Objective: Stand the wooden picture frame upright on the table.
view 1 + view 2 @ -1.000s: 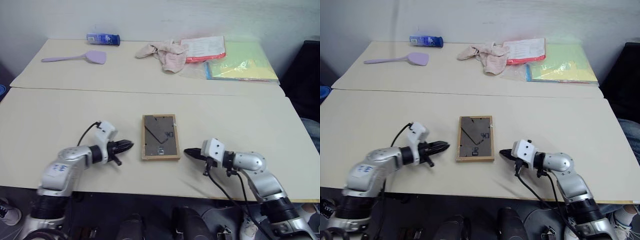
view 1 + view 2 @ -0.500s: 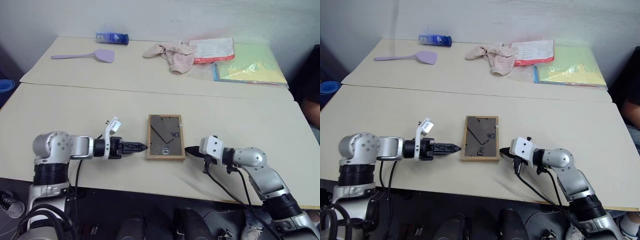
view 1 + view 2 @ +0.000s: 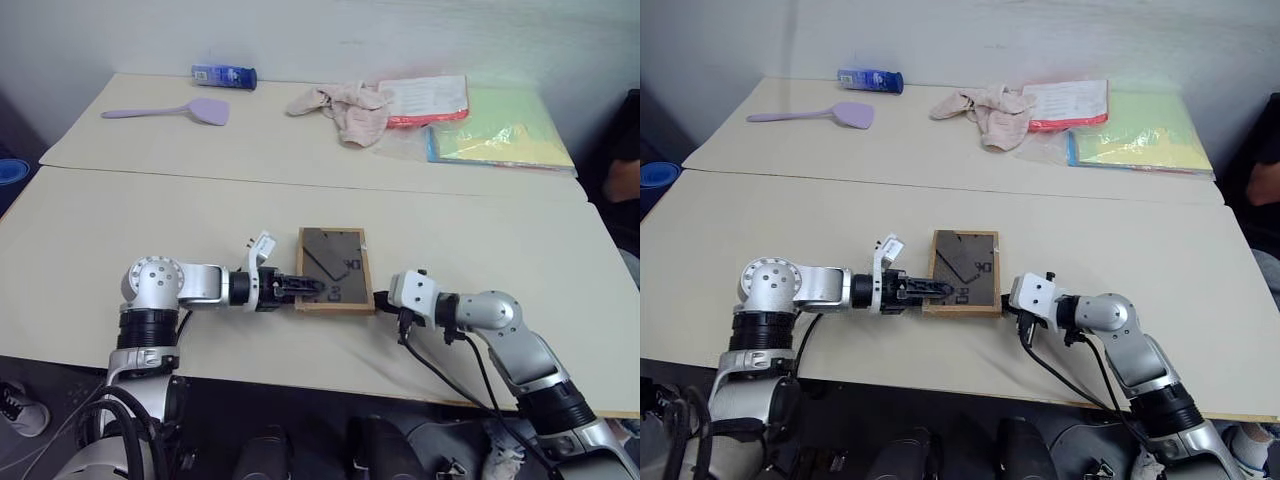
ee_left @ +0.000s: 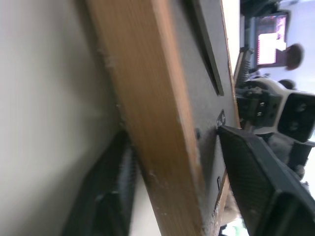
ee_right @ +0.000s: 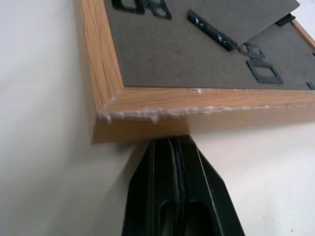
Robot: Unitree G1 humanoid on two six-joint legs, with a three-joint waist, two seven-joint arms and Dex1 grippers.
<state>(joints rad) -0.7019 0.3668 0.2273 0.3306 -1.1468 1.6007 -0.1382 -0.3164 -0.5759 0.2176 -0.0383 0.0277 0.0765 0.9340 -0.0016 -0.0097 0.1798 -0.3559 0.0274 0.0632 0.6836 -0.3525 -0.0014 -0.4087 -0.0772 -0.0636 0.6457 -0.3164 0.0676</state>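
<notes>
The left gripper (image 3: 305, 287) has its two black fingers parted around the left rail of the small rectangular light-wood picture frame (image 3: 336, 270). In the left wrist view one finger (image 4: 106, 196) lies against the table under that rail and the other (image 4: 261, 172) sits over the dark grey-brown backing board; whether they are pressing on the wood cannot be told. The right gripper (image 3: 382, 299) is clenched, fingers pressed flat together, its tip against the frame's right-hand near corner, as the right wrist view shows (image 5: 179, 162). The frame lies face down, easel stand uppermost, near the front edge of the large cream rectangular table (image 3: 120, 225). Far back lie a lilac plastic spatula (image 3: 170, 110), a blue bottle on its side (image 3: 223, 75), a crumpled pink cloth (image 3: 345, 105), a red-edged booklet (image 3: 430, 98) and yellow-green paper sheets (image 3: 500, 135).
</notes>
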